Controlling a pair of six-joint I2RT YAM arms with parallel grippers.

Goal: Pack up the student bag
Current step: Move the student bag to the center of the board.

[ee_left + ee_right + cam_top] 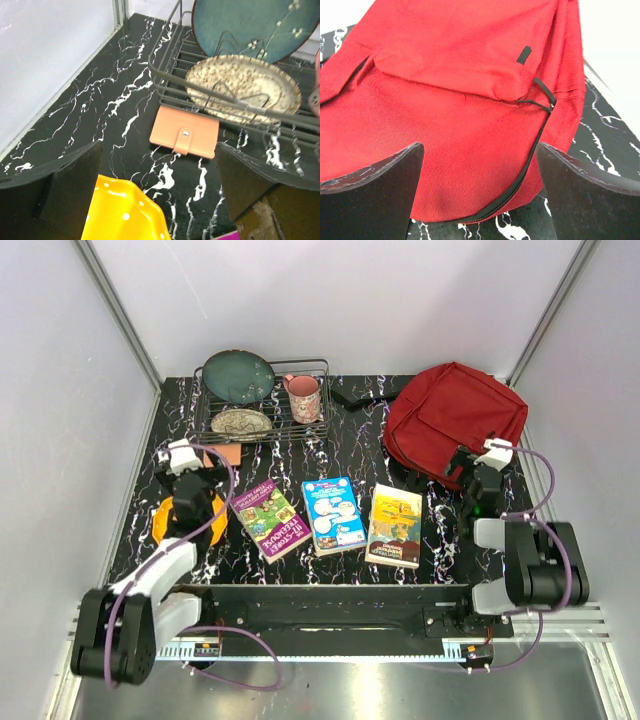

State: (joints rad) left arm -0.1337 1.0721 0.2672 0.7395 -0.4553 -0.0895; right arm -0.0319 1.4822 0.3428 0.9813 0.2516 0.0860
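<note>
Large dark-red fabric backpack (455,420) lies far right on surface, zip seemingly closed. Right hand (480,150) hovers over it, spread wide, empty; left hand (159,152) likewise empty. Risk: limp fabric bunches, zip pull slips, backpack slides.

Only the purple paperback book (270,519), at the lower middle of the top view, has print that can be partly read. Its big white letters stand the right way up to the camera and seem to end in "HOUSE". The titles on the light-blue paperback book (333,514) and the yellow paperback book (395,525) beside it are too small to read.
</note>
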